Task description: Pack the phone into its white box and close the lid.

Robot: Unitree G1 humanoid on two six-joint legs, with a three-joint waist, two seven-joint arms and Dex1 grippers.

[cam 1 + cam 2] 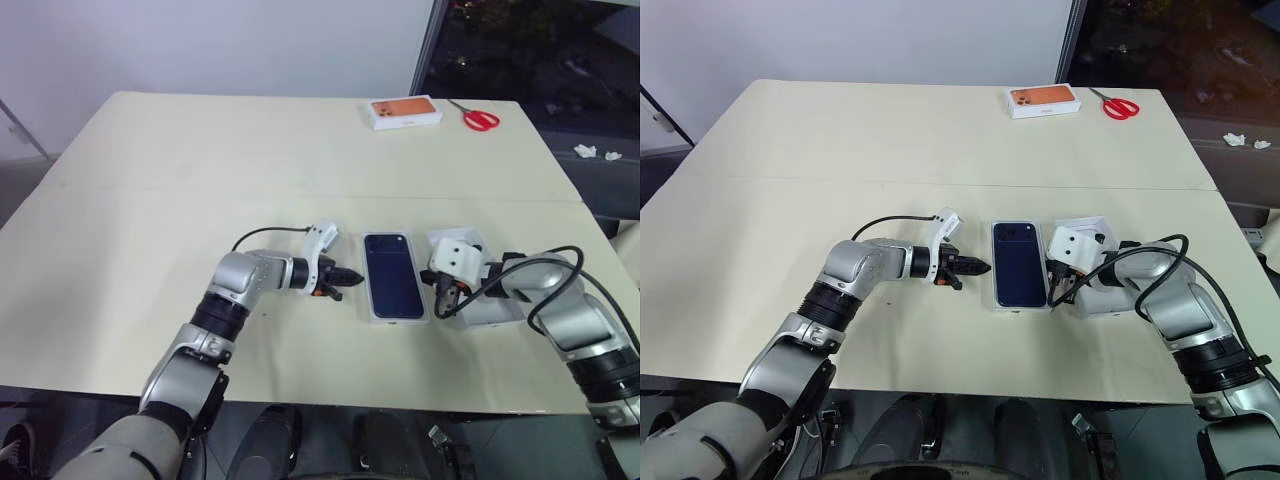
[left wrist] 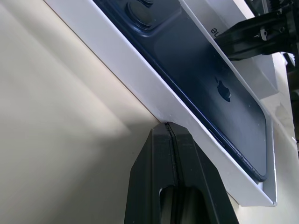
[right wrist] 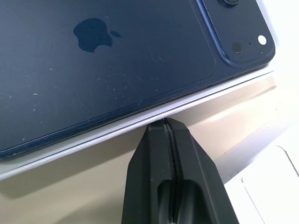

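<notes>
Left eye view looks down on a pale cream table (image 1: 200, 180), a faint seam running across it from side to side about halfway back. Behind the table stands a plain light wall, and at the far right a dark opening past a grey upright frame. Near the far edge lies a white box with an orange phone picture (image 1: 404, 111), and just to its right a pair of red-handled scissors (image 1: 478, 118). Near the middle of the table the phone (image 1: 392, 274) lies back-up in the white box (image 1: 398, 320), its dark navy back filling the box almost to the walls, with the camera bump at the far end. The left gripper (image 1: 350, 273) sits just beside the box's left wall; in the left wrist view its fingers (image 2: 175, 154) are pressed together with no gap, holding nothing, their tip right at the white wall. The right gripper (image 1: 447, 306) stands at the box's right side; in the right wrist view its fingers (image 3: 169, 140) are likewise closed tight and empty, the tip at the thin white rim below the phone's edge. Behind the right gripper, partly hidden by the wrist, lies another white cardboard piece (image 1: 492, 308) flat on the table; I cannot tell whether it is the lid. A black cable (image 1: 265, 233) loops from the left wrist over the tabletop.
</notes>
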